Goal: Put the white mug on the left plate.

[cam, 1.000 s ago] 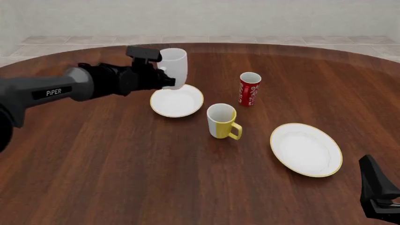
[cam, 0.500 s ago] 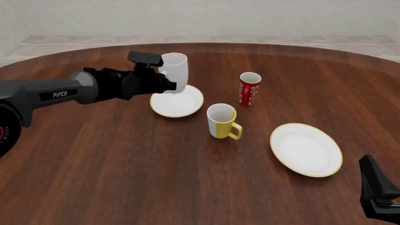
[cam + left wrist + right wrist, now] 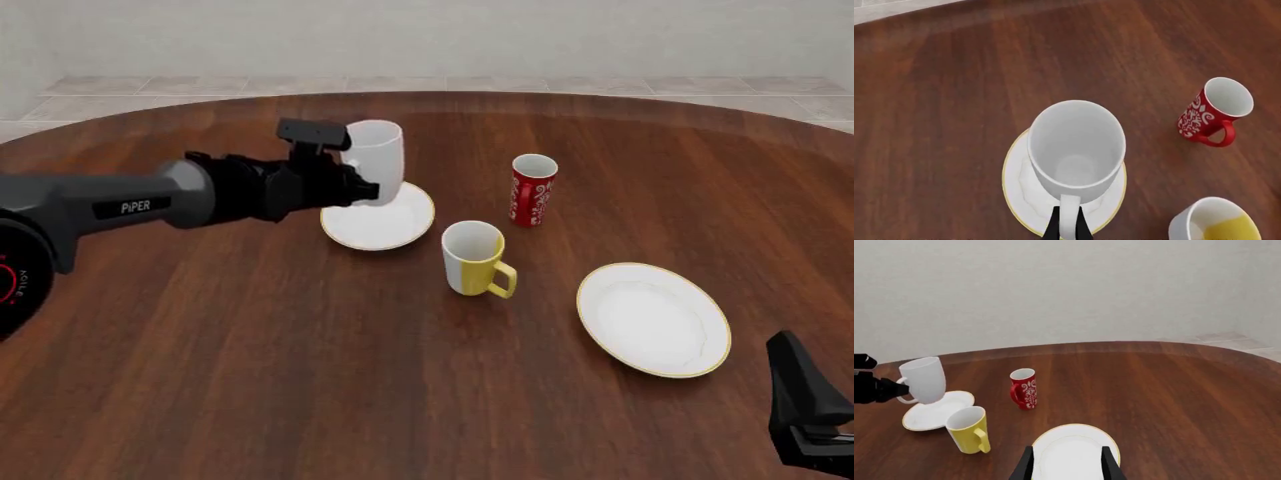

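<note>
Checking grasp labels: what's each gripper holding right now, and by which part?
The left gripper holds the white mug by its loop handle, over the left plate. The right gripper is open and holds nothing.

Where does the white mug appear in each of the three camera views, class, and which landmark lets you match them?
Front view: white mug upper left of centre, over the left plate.
Left wrist view: mug central, seen from above.
Right wrist view: mug at far left.
Shared landmark: red cup.
</note>
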### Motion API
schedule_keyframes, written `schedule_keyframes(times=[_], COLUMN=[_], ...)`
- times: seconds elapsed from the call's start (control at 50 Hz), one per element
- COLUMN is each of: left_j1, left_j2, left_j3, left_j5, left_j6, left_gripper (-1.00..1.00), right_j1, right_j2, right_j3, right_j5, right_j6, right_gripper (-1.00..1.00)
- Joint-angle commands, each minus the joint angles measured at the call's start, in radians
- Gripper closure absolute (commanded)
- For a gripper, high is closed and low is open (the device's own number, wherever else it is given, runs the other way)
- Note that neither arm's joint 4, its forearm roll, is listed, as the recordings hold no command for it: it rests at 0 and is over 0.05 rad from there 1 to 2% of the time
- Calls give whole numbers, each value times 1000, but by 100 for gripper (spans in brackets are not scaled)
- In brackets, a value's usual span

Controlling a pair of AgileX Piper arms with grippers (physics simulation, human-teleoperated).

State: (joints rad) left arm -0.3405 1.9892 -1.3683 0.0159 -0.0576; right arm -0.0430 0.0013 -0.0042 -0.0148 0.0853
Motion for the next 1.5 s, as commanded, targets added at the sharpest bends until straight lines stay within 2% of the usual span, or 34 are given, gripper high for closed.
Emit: schedule_keyframes(times=[0.02,1.5], left_j1=[-6,10], left_j2=[-2,58], left_j3=[23,90], left_j5=[-23,-148], left_j6=[1,20], left_gripper=[100,100], right_j1=[0,2], right_j2=[-1,-1], right_j3=[2,4], right_j5=[-1,5], right_j6=[0,-4], right_gripper=[-100,-100])
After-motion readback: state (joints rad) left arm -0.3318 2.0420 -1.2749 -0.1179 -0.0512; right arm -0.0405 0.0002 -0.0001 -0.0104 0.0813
